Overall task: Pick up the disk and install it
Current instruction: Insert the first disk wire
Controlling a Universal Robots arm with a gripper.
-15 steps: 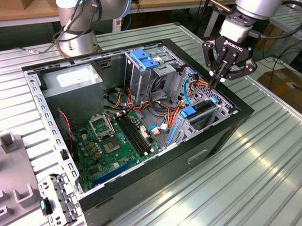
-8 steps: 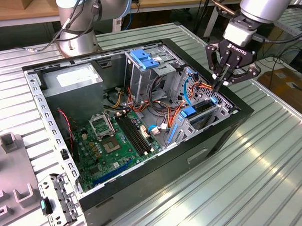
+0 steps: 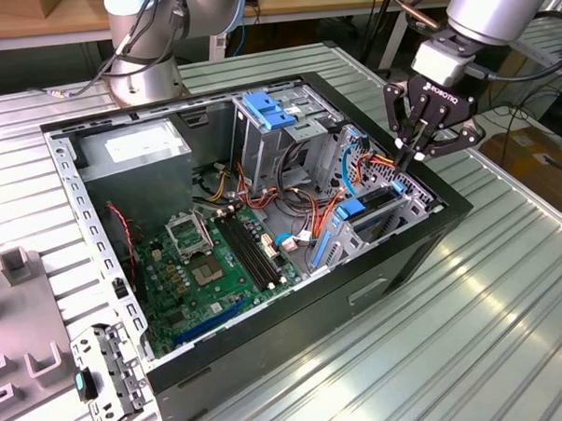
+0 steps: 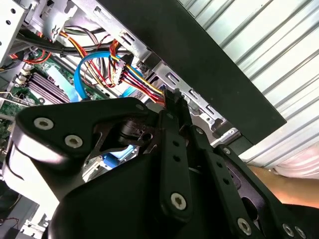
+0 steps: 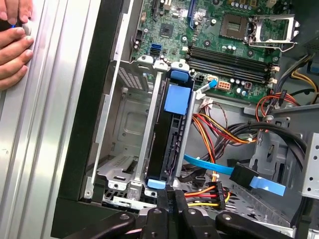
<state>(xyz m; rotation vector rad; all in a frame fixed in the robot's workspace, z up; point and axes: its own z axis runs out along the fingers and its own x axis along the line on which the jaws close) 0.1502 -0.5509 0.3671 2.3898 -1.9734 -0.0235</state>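
Blue-framed disk (image 5: pixel 167 149) sits edge-on in its bay, and we see the tool (image 3: pixel 411 156), fingers together, gripping something thin, at its end.

Ribbed metal table (image 3: pixel 508 284) (wooden bench (image 3: pixel 30 21) behind).

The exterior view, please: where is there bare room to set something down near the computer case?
Ribbed table lies bare on the exterior view's right of the computer case. Inside it is crowded: cables, motherboard, drive cage beneath the pincer.
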